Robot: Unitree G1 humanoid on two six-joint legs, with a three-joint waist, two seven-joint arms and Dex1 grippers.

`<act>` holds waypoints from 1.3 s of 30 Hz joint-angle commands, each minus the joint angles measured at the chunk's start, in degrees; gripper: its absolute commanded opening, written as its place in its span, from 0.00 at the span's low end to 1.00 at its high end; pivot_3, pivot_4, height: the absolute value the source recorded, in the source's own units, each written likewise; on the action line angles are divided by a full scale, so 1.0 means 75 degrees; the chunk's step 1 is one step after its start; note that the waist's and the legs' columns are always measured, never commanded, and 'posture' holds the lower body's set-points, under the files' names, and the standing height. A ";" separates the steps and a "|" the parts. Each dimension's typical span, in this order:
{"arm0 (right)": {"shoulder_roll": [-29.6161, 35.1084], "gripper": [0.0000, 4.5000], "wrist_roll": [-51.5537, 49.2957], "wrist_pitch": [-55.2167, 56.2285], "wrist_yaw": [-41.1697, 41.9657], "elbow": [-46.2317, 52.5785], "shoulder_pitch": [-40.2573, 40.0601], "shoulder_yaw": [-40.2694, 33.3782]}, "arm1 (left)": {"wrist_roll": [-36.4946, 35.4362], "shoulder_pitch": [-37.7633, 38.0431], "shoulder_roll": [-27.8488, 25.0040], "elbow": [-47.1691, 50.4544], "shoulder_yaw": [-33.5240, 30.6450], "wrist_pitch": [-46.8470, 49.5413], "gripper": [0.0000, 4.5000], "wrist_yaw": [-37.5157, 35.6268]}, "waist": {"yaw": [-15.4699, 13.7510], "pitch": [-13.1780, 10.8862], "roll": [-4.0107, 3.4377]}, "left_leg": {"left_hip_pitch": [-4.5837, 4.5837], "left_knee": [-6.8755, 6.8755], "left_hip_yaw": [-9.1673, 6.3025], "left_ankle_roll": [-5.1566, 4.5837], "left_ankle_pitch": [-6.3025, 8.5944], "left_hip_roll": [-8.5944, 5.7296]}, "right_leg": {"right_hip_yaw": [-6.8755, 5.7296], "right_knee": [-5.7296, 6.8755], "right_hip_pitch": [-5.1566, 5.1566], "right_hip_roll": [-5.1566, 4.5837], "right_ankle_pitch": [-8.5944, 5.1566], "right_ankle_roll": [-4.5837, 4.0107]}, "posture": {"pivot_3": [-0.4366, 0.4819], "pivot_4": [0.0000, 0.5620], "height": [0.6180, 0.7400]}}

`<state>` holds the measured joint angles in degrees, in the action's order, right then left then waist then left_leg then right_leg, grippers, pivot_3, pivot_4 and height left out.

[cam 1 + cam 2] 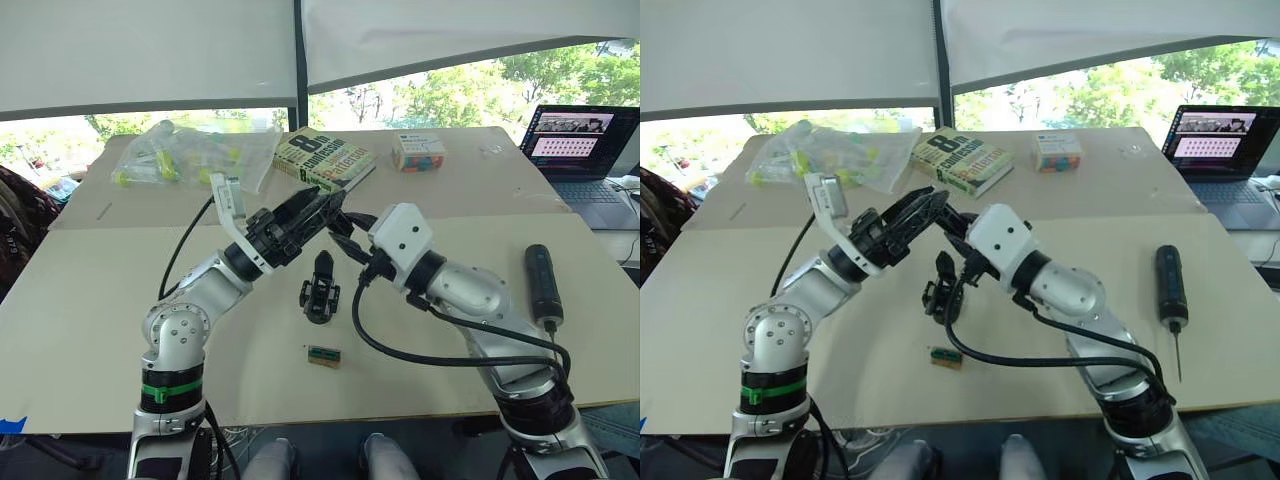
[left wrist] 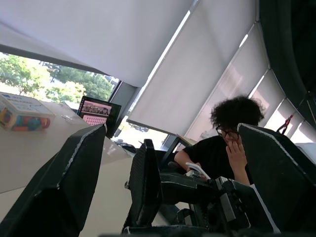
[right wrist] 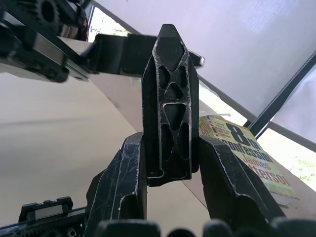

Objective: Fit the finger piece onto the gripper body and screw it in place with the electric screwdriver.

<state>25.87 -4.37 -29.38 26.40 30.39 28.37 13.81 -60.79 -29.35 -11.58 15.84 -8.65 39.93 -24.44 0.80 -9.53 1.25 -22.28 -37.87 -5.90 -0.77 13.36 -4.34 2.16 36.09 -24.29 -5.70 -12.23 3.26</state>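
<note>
My right gripper (image 3: pixel 170 148) is shut on the finger piece (image 3: pixel 170 98), a black ribbed wedge held point-up above the table's middle. My left gripper (image 1: pixel 325 210) is open. Its tips reach toward the finger piece (image 2: pixel 145 182), which stands between its spread fingers (image 2: pixel 69 182); I cannot tell whether they touch it. The gripper body (image 1: pixel 320 290), a small black block, stands on the table just below both grippers. The electric screwdriver (image 1: pixel 541 280) lies on the table to the right, beyond my right arm, its thin bit pointing toward the near edge.
A tiny tan-and-green block (image 1: pixel 323 355) lies near the gripper body. At the back are clear plastic bags (image 1: pixel 190 155), a book (image 1: pixel 325 158) and a colourful box (image 1: pixel 418 151). A laptop (image 1: pixel 585 140) stands at the far right. A seated person (image 2: pixel 232 143) is beyond the table.
</note>
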 commanded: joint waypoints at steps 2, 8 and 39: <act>-0.0056 0.25 0.0180 0.0203 0.0015 0.0250 0.0121 -0.0060 | 0.0013 -0.0112 0.0039 0.0226 0.0004 -0.0126 0.59 0.0038 | 0.0000 0.0000 0.0000 | 0.0000 0.0000 0.0000 0.0000 0.0000 0.0004 | 0.0000 0.0000 0.0000 0.0004 0.0000 0.0000 | 0.48 0.27 0.98; -0.0017 0.25 0.0273 0.0175 0.0168 0.0325 0.0043 0.0026 | -0.0052 -0.0104 0.0138 0.0233 -0.0043 -0.0131 0.00 0.0163 | -0.0009 0.0000 0.0000 | 0.0002 0.0000 0.0000 0.0001 0.0000 0.0006 | 0.0001 -0.0001 0.0002 0.0006 0.0001 -0.0002 | 0.48 0.27 0.98; 0.0604 1.00 -0.7947 -0.7474 0.1883 -0.1377 0.2530 -0.2274 | 0.0111 -0.1262 -0.3251 -0.1211 0.1034 0.2241 0.00 -0.5149 | 0.0022 -0.0008 0.0004 | -0.0006 0.0005 0.0000 -0.0005 0.0004 0.0032 | 0.0004 -0.0002 -0.0013 0.0028 0.0005 -0.0020 | 0.48 0.27 0.98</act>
<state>30.46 -61.70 -84.25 41.53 19.54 45.72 -1.79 -60.30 -38.26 -35.70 4.77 -0.62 56.85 -62.02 0.97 -9.59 1.28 -22.34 -37.83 -5.90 -0.81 13.39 -4.10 2.19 36.08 -24.42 -5.49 -12.19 3.10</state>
